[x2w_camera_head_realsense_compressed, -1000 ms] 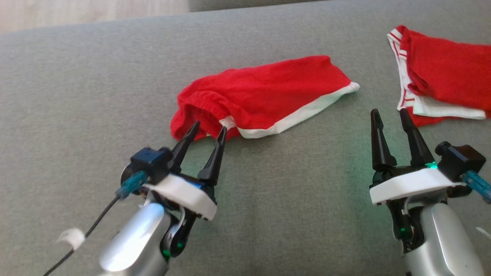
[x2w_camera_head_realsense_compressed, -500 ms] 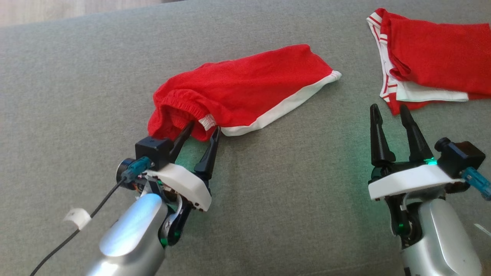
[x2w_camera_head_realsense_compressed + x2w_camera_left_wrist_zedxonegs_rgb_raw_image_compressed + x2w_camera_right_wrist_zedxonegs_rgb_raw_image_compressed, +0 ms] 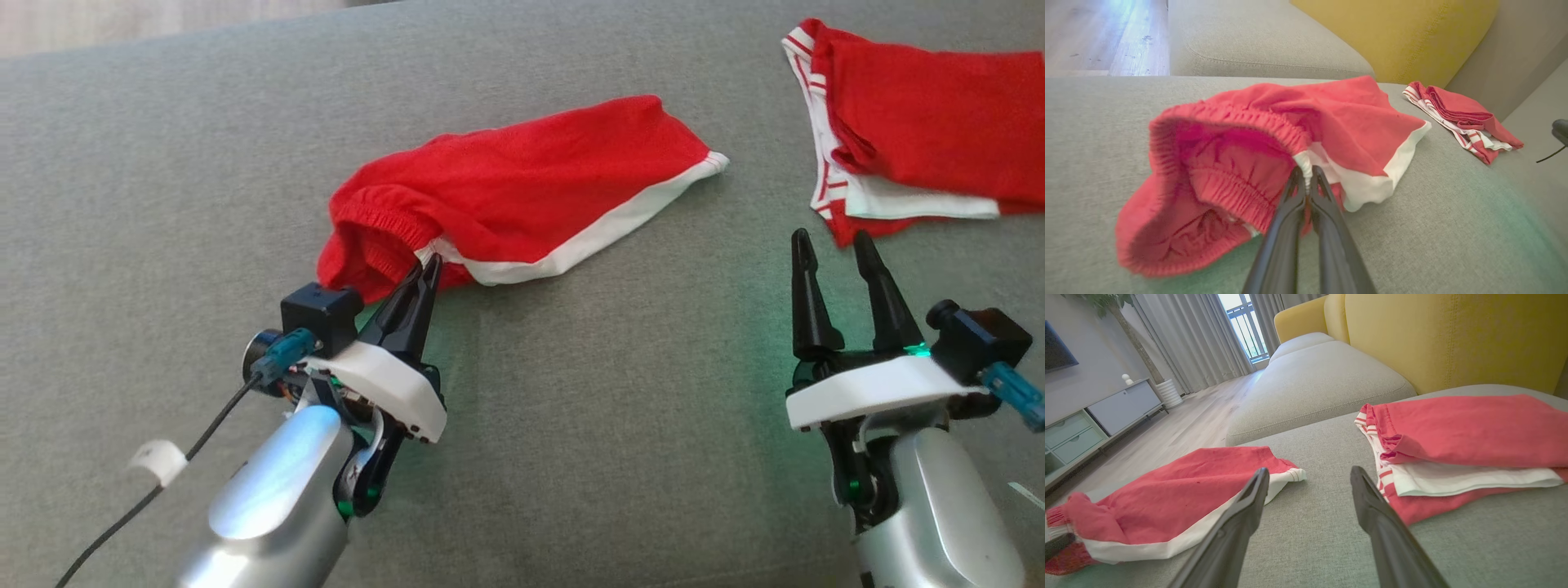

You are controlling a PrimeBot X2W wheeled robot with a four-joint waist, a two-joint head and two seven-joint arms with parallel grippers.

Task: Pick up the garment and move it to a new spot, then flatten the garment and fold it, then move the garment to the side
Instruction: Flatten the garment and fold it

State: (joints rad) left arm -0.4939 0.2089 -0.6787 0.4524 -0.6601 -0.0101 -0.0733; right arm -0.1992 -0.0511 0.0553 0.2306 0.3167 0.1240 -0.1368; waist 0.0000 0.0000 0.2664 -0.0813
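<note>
The garment [image 3: 522,188] is a pair of red shorts with a white hem, lying crumpled on the grey sofa seat [image 3: 571,425]. My left gripper [image 3: 428,269] is shut on the garment's waistband edge, where red elastic meets white trim. In the left wrist view the two fingers [image 3: 1306,183] pinch that white trim, and the garment [image 3: 1241,163] gapes open at the waist. My right gripper [image 3: 829,245] stands open above bare cushion, to the right of the garment and holding nothing. The right wrist view shows the garment [image 3: 1167,506] at the lower left of the open right gripper [image 3: 1308,475].
A second red and white piece of clothing [image 3: 922,122] lies folded at the far right of the seat, close beyond my right fingertips. A yellow backrest [image 3: 1453,339] rises behind it. Another grey cushion [image 3: 1257,41] and wooden floor [image 3: 1184,428] lie past the seat's far edge.
My left gripper has closed on the garment's waistband edge; half a second ago its fingers stood apart around it. The right gripper has stayed open and moved a little to the right.
</note>
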